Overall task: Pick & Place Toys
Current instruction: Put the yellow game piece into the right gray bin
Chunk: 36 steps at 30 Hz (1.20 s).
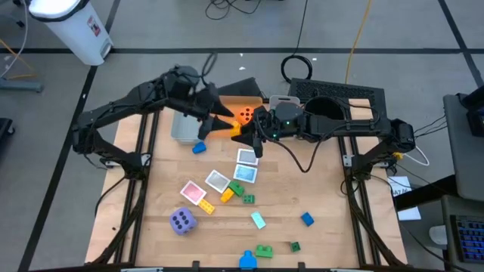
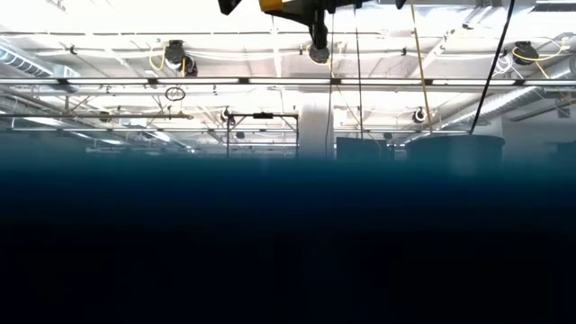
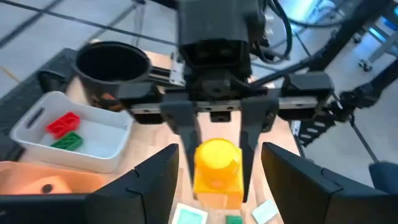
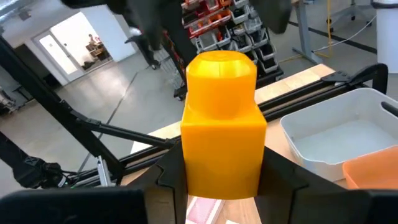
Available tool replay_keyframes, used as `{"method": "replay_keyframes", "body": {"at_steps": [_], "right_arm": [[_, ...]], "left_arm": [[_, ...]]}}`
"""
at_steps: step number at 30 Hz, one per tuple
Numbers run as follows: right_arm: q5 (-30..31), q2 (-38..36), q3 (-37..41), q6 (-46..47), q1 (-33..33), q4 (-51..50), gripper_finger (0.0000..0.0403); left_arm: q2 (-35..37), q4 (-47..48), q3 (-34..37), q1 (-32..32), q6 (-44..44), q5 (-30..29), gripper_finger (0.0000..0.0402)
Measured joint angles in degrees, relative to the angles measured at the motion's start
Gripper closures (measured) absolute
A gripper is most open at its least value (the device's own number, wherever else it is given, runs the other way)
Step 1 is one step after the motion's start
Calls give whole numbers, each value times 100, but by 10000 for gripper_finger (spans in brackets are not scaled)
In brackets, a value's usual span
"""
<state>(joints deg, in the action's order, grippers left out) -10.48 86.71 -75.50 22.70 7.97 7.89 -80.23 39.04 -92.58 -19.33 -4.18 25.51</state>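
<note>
Yellow plastic brick [image 4: 221, 124]: rigid, light, slick; flat sides best.
Right gripper [image 3: 214, 163]: clamped on brick's sides.
Left gripper [image 1: 224, 119]: jaws apart, empty, facing brick.

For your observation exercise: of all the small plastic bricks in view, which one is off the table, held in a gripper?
The yellow brick, clamped between the right gripper's fingers above the table. Every other brick lies on the table or inside the grey bin.
</note>
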Motion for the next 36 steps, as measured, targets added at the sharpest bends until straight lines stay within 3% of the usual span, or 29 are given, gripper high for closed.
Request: {"method": "replay_keyframes", "body": {"at_steps": [9,18,22,29,32,36], "right_arm": [[-2,-24,-2,-88,59,765,285],[83,-357,-2,-276,500,666,285],[905,-735,-7,-825,736,125,285],[3499,-1045,-7,-1865,857,-1108,285],[4021,-974,161,-1876,966,-1203,285],[4208,-904,943,-1425,1125,-910,286]], "left_arm": [[210,148,0,-247,-108,5,165],[208,150,0,-223,-154,10,165],[208,148,0,-155,-156,17,165],[206,148,1,56,-197,1,165],[206,141,0,159,-174,-23,165],[206,143,2,263,-173,-52,165]]}}
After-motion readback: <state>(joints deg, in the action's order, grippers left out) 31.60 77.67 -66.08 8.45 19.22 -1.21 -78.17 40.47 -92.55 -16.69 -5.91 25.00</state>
